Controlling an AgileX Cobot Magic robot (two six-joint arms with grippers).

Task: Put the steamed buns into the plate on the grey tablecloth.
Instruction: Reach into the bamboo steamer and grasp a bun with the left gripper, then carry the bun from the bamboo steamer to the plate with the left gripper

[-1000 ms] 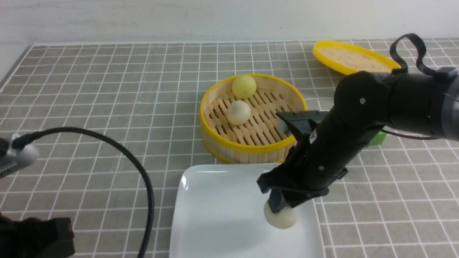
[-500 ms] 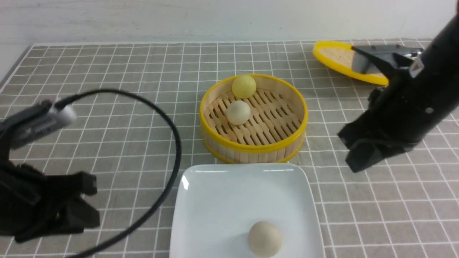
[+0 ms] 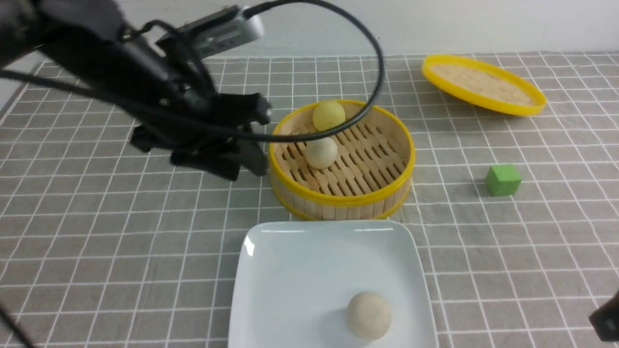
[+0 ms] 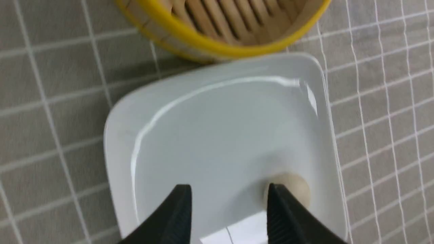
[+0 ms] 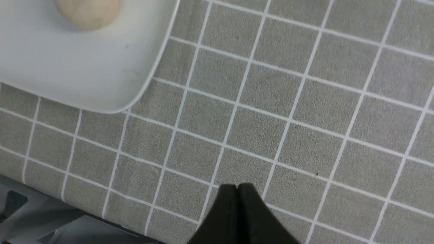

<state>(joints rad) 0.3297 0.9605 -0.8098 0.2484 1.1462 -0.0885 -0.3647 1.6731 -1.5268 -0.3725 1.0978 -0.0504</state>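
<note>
fingers (image 4: 176, 213) of the left gripper (image 4: 229, 189) are shown spread, nothing pinched; a pale yellow bun (image 3: 329, 116) and a cream bun (image 3: 321, 152) are seen just beside them, inside the bamboo steamer (image 3: 338, 195). fingers of the right gripper (image 5: 238, 185) are pressed together over the grey tablecloth (image 3: 96, 241), near a corner of the plate (image 3: 290, 270), in which the third bun (image 3: 368, 315) is laid. lid (image 3: 483, 84) and green cube (image 3: 503, 180) are set well apart from both.

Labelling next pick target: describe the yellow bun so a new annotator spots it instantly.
On the grey tablecloth, find the yellow-rimmed steamer behind the white plate. Of the two buns inside, the yellow bun sits at the far wall. Only it is yellow; the cream bun beside it and the bun on the plate are off-white.
</note>
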